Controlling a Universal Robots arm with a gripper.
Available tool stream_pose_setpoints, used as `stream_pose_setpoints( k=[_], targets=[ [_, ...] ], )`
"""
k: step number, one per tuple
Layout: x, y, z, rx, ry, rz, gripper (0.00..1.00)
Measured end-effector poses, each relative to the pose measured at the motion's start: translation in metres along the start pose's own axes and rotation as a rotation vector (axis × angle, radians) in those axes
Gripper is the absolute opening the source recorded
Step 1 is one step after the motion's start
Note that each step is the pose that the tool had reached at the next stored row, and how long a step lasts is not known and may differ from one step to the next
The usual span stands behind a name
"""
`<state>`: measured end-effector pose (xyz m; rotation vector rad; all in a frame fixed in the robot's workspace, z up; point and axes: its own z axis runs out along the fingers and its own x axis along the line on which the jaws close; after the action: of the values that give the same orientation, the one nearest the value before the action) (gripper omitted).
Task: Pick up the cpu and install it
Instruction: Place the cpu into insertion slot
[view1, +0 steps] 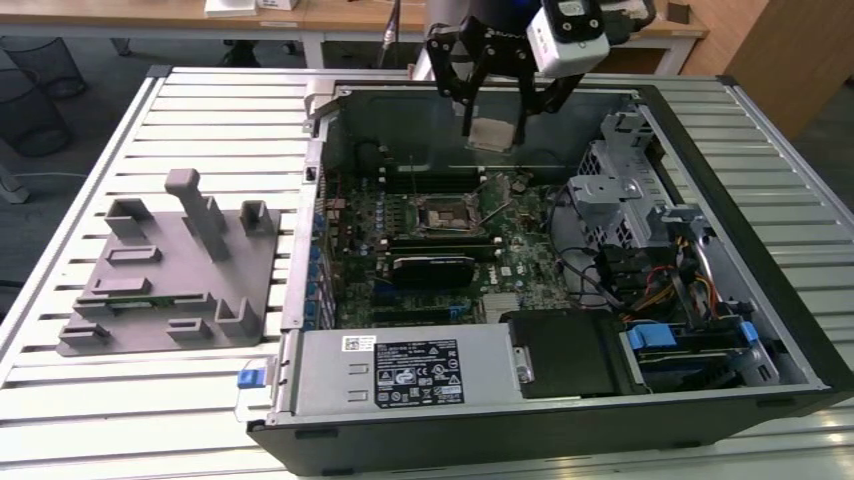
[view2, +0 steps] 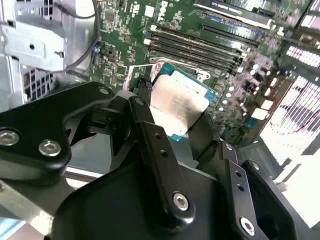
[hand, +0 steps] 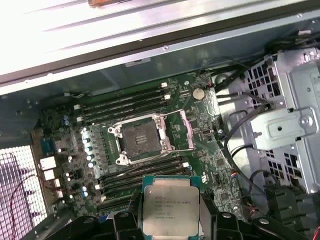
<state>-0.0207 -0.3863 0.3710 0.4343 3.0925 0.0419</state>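
Note:
My gripper (view1: 491, 135) hangs above the back of the open computer case (view1: 747, 330), shut on the cpu (view1: 491, 134), a small silver square with a green rim. The first wrist view has the cpu (hand: 170, 209) held flat between the black fingers (hand: 122, 222). In the second wrist view the cpu (view2: 178, 104) sits between the black fingers (view2: 150, 135). The open cpu socket (hand: 140, 139) lies on the motherboard, a dark square with its metal frame lifted; in the exterior view the socket (view1: 445, 210) is in front of and below the gripper.
Long black memory sticks (hand: 125, 102) flank the socket. A silver drive cage (view1: 607, 195) with cables stands on the exterior view's right, a power supply (view1: 400, 372) at the front. A grey parts holder (view1: 174, 275) sits on the slatted table (view1: 200, 100) on the left.

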Motion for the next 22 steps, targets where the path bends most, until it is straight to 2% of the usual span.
stream_pose_setpoints(
  k=[22],
  targets=[
    [0.0,-0.0001,0.0036,0.0063,-0.0116,0.395,0.54]
  ],
)
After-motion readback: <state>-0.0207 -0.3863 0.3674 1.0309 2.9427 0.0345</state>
